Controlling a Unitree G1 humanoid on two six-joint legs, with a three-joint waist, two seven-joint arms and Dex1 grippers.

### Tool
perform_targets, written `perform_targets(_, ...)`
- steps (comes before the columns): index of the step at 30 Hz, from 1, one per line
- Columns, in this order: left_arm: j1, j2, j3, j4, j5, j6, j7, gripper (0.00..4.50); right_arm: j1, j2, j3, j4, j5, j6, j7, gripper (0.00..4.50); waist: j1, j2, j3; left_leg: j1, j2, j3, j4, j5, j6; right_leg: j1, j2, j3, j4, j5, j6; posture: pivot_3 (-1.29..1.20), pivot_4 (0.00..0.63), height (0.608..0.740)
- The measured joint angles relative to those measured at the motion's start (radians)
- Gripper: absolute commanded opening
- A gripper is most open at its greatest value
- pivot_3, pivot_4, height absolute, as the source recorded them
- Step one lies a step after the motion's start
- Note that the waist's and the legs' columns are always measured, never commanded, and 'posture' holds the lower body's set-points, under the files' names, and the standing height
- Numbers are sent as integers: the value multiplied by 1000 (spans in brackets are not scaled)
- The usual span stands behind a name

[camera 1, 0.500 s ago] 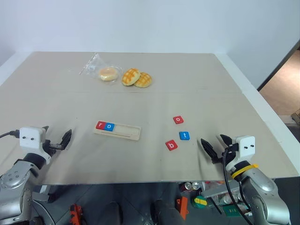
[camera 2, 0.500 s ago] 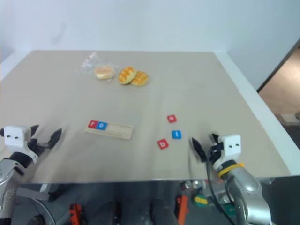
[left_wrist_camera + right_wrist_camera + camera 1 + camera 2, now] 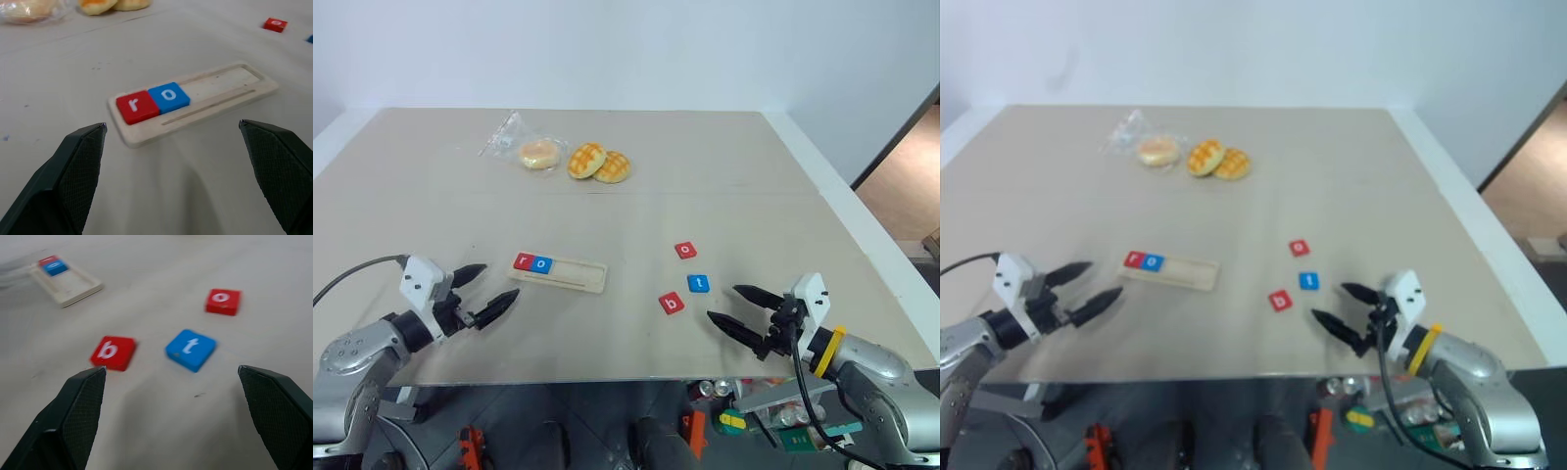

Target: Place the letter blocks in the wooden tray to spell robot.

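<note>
Tray [image 3: 558,273] holding red r [image 3: 137,106] and blue o [image 3: 169,96], b [image 3: 113,352], t [image 3: 190,349], red o [image 3: 223,301] loose on tabletop [image 3: 705,186], left pincer [image 3: 481,291] and right pincer [image 3: 736,307] both spread wide, empty

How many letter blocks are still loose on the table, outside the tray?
3, all right of the tray: red o farthest back, blue t nearer, red b nearest, ahead of the right claw. None looks hidden.
</note>
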Motion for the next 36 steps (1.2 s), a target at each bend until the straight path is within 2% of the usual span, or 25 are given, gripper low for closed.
perform_targets(5,-16,1,-17,10,28,-36,-12,4500,-29,-4,5,-2,-1,4,11,4453,0,0,0,0,0,0,0,0,0,0,0,0,0,0,0,0,150,740)
perform_targets(8,-104,20,-58,67,66,-90,-63,4500,-77,-3,15,-24,-1,30,-13,4453,1,0,0,0,0,-1,1,1,1,0,1,-1,0,1,0,0,150,740)
perform_targets(11,-299,89,-160,205,108,-144,-225,4500,-162,-7,41,-78,5,63,-25,4453,3,0,1,0,-1,-1,1,3,1,0,1,-1,0,2,-1,0,150,740)
perform_targets(16,-601,119,-366,500,199,-224,-538,4500,-243,-9,113,-102,10,100,-16,4453,2,0,1,-2,-2,0,1,3,1,0,1,-1,0,1,1,0,150,740)
perform_targets(21,-904,36,-505,898,339,-378,-716,4500,-275,-16,153,-111,8,100,18,4453,4,0,1,-7,-2,-3,1,0,4,-3,2,-3,0,1,7,0,150,740)
perform_targets(25,-1043,-45,-555,1144,431,-538,-777,4500,-281,-18,174,-112,-2,91,33,4453,2,0,1,-8,-2,-4,2,-3,8,-3,3,-2,0,1,4,0,150,740)
perform_targets(30,-1123,-97,-587,1310,487,-629,-816,4500,-277,-18,174,-116,-13,80,31,4453,3,-1,1,-9,-2,-6,3,-4,9,-3,3,-4,0,0,6,0,150,740)
perform_targets(36,-1195,-128,-610,1420,536,-687,-818,4500,-252,-6,181,-137,-37,71,6,4453,2,-1,1,-9,-2,-6,5,-4,9,-3,3,-4,1,-1,8,0,150,740)
